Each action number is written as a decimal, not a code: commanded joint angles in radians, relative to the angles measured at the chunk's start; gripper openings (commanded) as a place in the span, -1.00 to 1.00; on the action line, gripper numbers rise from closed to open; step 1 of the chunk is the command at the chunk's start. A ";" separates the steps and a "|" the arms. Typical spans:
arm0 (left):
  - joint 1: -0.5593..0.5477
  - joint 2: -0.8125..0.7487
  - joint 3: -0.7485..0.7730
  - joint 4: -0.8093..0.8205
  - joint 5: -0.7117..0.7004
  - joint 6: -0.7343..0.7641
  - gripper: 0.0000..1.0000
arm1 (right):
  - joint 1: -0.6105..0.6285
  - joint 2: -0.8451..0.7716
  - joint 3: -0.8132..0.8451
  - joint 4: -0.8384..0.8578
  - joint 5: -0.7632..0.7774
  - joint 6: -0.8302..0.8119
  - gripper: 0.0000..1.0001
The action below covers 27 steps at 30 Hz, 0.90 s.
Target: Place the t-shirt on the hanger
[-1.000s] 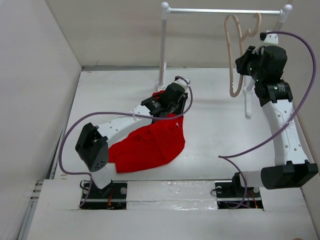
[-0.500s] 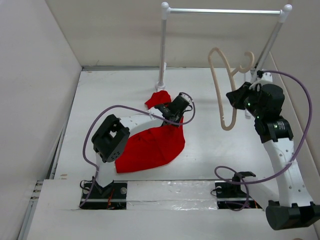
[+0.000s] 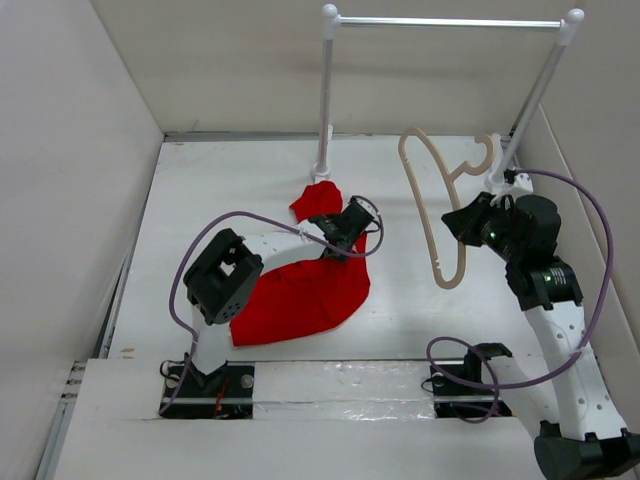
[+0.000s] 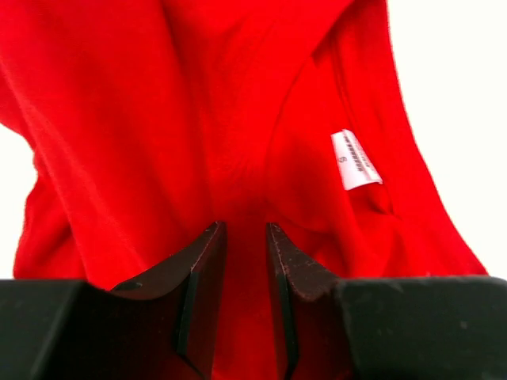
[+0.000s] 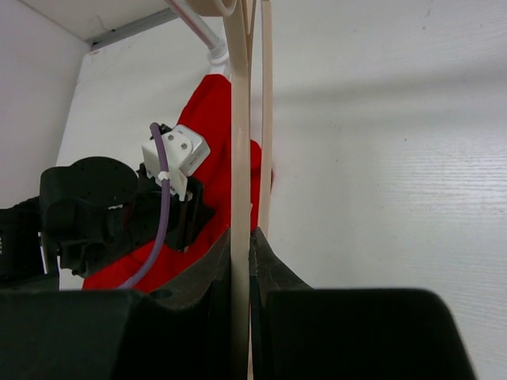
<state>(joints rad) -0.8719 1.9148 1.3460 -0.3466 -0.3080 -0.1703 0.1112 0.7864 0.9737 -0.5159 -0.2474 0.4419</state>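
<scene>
The red t-shirt [image 3: 300,295] lies crumpled on the table left of centre, one flap reaching toward the rack post. My left gripper [image 3: 338,232] sits low at its far edge. In the left wrist view the gripper [image 4: 245,237] is nearly closed, with red cloth [image 4: 198,119] showing beneath the narrow gap, not pinched in it; a white size label [image 4: 356,158] shows nearby. My right gripper [image 3: 462,222] is shut on the pale beige hanger [image 3: 432,210] and holds it in the air right of the shirt. In the right wrist view the hanger's bar [image 5: 238,119] runs between the closed fingers [image 5: 242,245].
The white-posted rack [image 3: 325,90] with a metal bar stands at the back; its right post is just behind my right wrist. Walls close in on the left and right. The left arm and its purple cable [image 5: 103,206] show beyond the hanger.
My right arm has taken the hanger off the rack bar and carried it down and left toward the shirt. My left arm has folded and lowered onto the shirt's far edge.
</scene>
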 commanded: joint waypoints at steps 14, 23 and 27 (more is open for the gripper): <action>-0.009 0.044 0.015 0.029 -0.056 0.022 -0.53 | 0.004 -0.029 -0.027 0.031 -0.087 0.009 -1.00; -0.009 0.036 0.015 0.057 -0.060 0.012 -0.98 | 0.004 -0.042 -0.058 0.028 -0.101 0.012 -1.00; -0.009 0.003 -0.007 0.077 -0.066 0.008 -1.00 | 0.004 -0.058 -0.061 -0.001 -0.099 0.009 -1.00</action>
<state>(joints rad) -0.8757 1.9739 1.3422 -0.2974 -0.3527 -0.1551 0.1112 0.7574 0.9028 -0.5247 -0.3260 0.4492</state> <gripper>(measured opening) 0.003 0.132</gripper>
